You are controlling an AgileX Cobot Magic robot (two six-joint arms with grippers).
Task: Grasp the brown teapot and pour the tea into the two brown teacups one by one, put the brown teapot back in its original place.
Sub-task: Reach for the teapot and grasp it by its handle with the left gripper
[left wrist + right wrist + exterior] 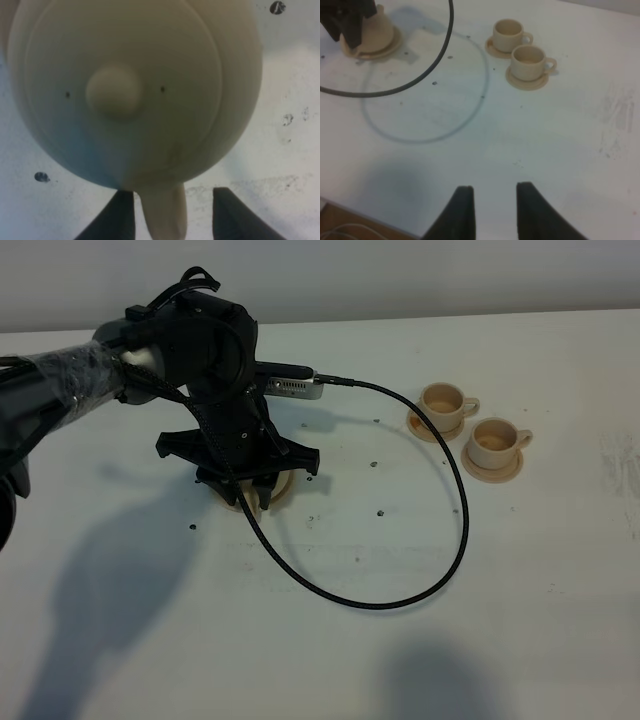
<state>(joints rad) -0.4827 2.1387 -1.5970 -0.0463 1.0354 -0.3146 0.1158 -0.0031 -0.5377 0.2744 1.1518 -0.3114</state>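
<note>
The brown teapot (135,90) fills the left wrist view from above, with its knobbed lid up and its loop handle (162,215) between my left fingers. My left gripper (173,220) is open, one finger on each side of the handle with gaps to it. In the high view the left gripper (252,498) hides most of the pot; its handle, part of its body and the wide saucer (284,487) under it show. The right wrist view shows the pot (376,30) sitting on that saucer. The two teacups (445,402) (495,443) stand on their saucers at the right. My right gripper (492,210) is open and empty above bare table.
A black cable (440,540) loops from the left arm across the white table (330,640) and passes close to the cups. The table's near edge (350,212) shows in the right wrist view. Small dark specks dot the surface.
</note>
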